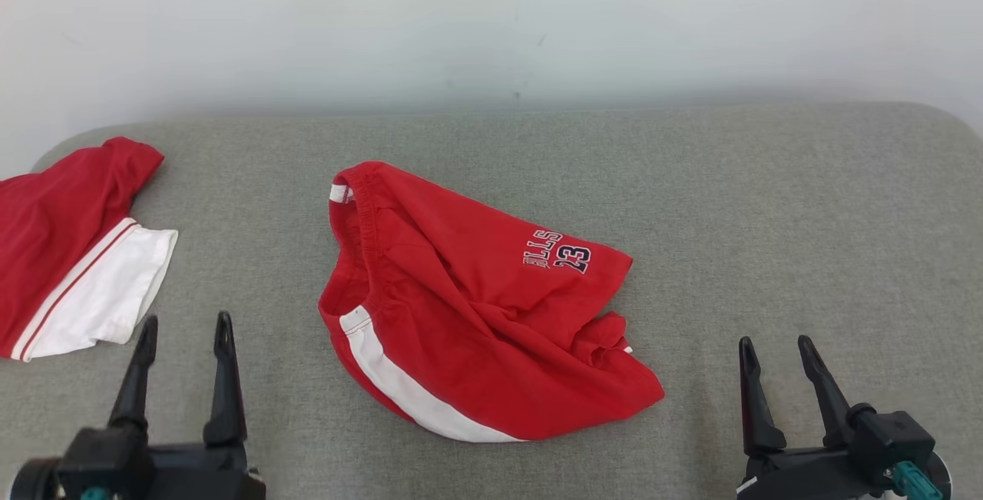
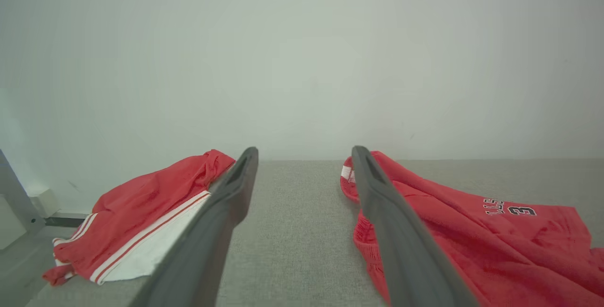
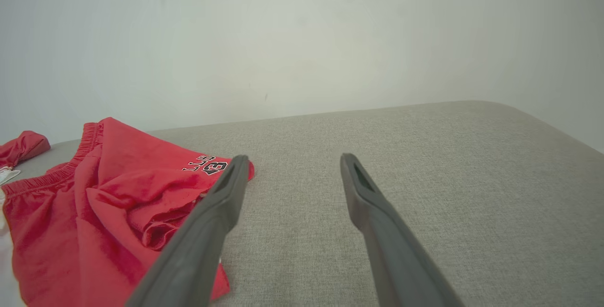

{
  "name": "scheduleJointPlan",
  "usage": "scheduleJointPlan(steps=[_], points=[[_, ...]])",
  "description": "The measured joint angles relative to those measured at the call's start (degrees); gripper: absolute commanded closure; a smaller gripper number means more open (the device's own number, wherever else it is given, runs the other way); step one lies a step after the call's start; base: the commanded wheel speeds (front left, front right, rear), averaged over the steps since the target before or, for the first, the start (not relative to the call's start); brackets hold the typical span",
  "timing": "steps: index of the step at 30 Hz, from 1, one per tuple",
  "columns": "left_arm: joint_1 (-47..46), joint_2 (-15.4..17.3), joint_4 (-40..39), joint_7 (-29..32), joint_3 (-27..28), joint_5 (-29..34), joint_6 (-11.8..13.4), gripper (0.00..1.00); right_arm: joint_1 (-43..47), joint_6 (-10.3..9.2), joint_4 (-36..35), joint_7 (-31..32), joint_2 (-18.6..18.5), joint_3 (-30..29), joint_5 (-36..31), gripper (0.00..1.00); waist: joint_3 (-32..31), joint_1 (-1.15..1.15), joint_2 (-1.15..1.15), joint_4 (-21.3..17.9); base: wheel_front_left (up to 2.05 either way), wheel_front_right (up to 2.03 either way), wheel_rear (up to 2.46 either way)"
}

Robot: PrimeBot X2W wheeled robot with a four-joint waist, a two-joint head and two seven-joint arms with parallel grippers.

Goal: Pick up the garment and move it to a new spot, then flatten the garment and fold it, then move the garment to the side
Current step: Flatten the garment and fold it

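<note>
A pair of red shorts with a white side stripe and dark lettering, the garment (image 1: 476,308), lies crumpled in the middle of the grey padded table (image 1: 768,216). It also appears at the right of the left wrist view as the garment (image 2: 472,236) and at the left of the right wrist view as the garment (image 3: 94,212). My left gripper (image 1: 184,335) hovers near the front left, open and holding nothing. My right gripper (image 1: 776,354) stands at the front right, open too, with bare table between its fingers. In their own views the left gripper (image 2: 304,156) and right gripper (image 3: 292,163) are open.
A second red and white garment (image 1: 69,254) lies at the table's left edge, close to my left gripper. A pale wall (image 1: 491,24) rises behind the table. The right half of the table is bare grey fabric.
</note>
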Motion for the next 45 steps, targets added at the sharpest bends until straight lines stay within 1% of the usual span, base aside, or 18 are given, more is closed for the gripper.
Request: scheduleJointPlan(steps=[3,7,10,15,16,24,26,29,30,31,32,35,38,41,45], points=[[2.8,-2.4,-1.2,0.0,2.0,1.3,-0.1,0.00,0.2,0.00,0.5,0.0,0.0,0.2,-0.2,0.00,0.0,0.00,0.00,0.2,0.00,0.00,0.00],[4.9,-5.0,-1.7,0.0,4.1,3.1,-1.3,0.00,0.5,0.00,1.4,0.0,0.0,0.4,-1.0,0.00,0.1,0.01,0.00,0.6,0.00,0.00,0.00],[5.3,-6.2,-1.7,0.0,5.3,4.4,-2.4,0.00,0.8,0.00,2.5,0.0,0.0,1.2,-1.7,0.00,0.2,0.01,0.00,1.1,0.00,0.00,0.00],[5.0,-7.7,-1.5,0.0,7.1,6.3,-4.6,0.00,-0.7,0.00,5.8,0.7,-1.6,4.9,-2.2,0.00,0.6,0.01,0.01,1.9,0.00,0.00,0.00],[4.7,-8.3,-1.3,0.0,7.5,6.8,-5.1,0.00,-1.7,0.00,7.2,1.0,-2.3,6.5,-2.2,0.00,0.8,0.01,0.01,2.3,0.00,0.00,0.00],[4.0,-10.4,-0.4,0.0,7.4,8.2,-7.2,0.00,-5.6,0.00,14.9,2.0,-4.0,11.2,0.3,0.00,1.7,0.02,0.01,3.8,0.00,0.00,0.00],[3.9,-10.5,-0.2,0.0,7.4,8.4,-7.2,0.00,-6.1,0.00,16.0,2.0,-4.0,11.8,0.7,0.00,1.8,0.02,0.01,4.0,0.00,0.00,0.00],[3.6,-11.0,0.0,0.0,7.1,8.8,-7.7,0.00,-7.8,0.00,19.3,2.0,-4.3,13.6,1.9,0.00,2.1,0.02,0.01,4.6,0.00,0.00,0.00],[3.5,-11.1,0.2,0.0,7.1,9.0,-7.7,0.00,-8.3,0.00,20.4,2.1,-4.2,14.1,2.3,0.61,2.2,0.02,0.01,4.8,0.00,0.00,0.00],[3.4,-11.2,0.6,0.0,7.2,9.0,-8.0,0.00,-8.8,0.00,21.5,2.1,-4.2,14.6,2.7,0.75,2.3,0.02,0.01,4.9,0.00,0.00,0.00],[3.3,-11.2,0.8,0.0,7.1,9.1,-8.1,0.00,-9.2,0.00,22.6,2.1,-4.2,15.1,3.0,1.00,2.3,0.02,0.01,5.1,0.00,0.00,0.00],[2.9,-11.4,1.3,0.0,7.0,9.1,-8.5,0.00,-10.7,0.00,25.0,1.8,-4.3,16.2,4.1,1.00,2.3,0.02,0.01,5.3,0.00,0.00,0.00],[2.9,-11.5,1.7,0.0,7.1,9.3,-8.7,0.00,-11.6,0.00,25.2,0.9,-4.6,16.8,4.6,1.00,2.1,0.02,0.00,5.0,0.00,0.00,0.00],[3.1,-11.6,2.0,0.0,7.2,9.5,-8.7,0.00,-11.5,0.00,24.0,0.4,-5.0,16.5,4.7,1.00,1.8,0.02,0.01,4.3,0.00,0.00,0.00],[3.5,-11.8,2.4,0.0,7.4,9.5,-9.1,0.00,-9.2,0.01,19.9,0.2,-6.0,14.9,5.0,1.00,1.4,0.02,0.01,2.8,0.00,0.00,0.00]])
